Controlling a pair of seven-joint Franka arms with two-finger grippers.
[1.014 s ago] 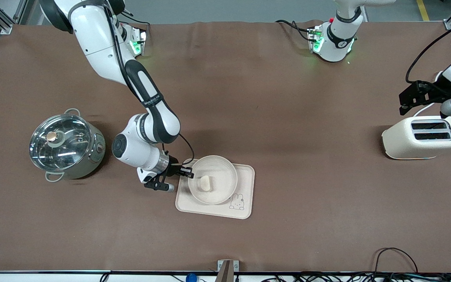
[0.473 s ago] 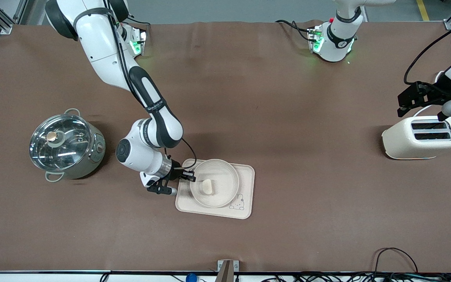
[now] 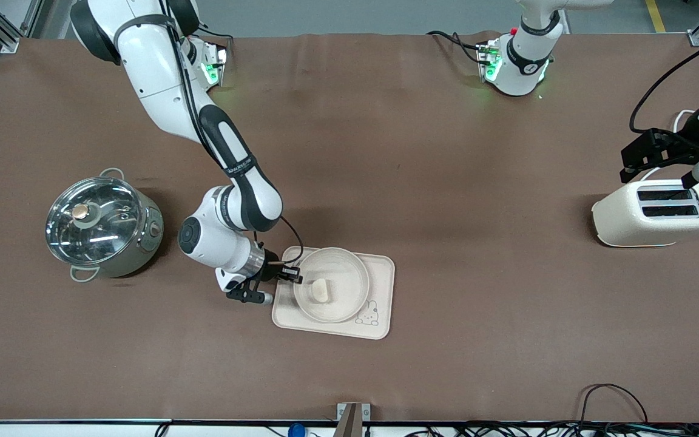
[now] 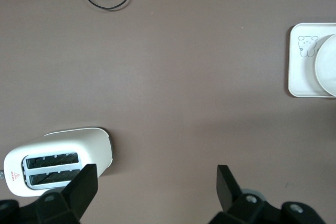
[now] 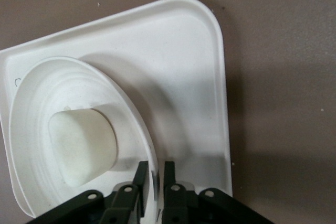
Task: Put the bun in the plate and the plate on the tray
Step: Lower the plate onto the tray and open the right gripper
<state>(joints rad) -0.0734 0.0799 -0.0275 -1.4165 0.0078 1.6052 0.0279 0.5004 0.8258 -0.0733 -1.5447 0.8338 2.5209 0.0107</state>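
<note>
The bun [image 3: 321,290] lies in the plate [image 3: 349,267], which sits on the tray [image 3: 381,273]. My right gripper [image 3: 297,275] is opening around the plate's rim at the side toward the right arm's end of the table. In the right wrist view the right gripper [image 5: 155,169] has one finger inside the plate [image 5: 31,93] and one outside it, with the bun [image 5: 81,142] close by and the tray [image 5: 178,66] underneath. My left gripper [image 3: 656,175] is open and empty above the toaster; in the left wrist view the left gripper [image 4: 156,174] has its jaws wide apart.
A cream toaster [image 3: 656,212] stands at the left arm's end of the table. A steel pot with a glass lid [image 3: 104,226] stands at the right arm's end, close to the right arm's wrist. Cables lie along the table's near edge.
My right gripper has begun to let go of the plate with the bun on the tray. The left gripper shifted slightly over the toaster.
</note>
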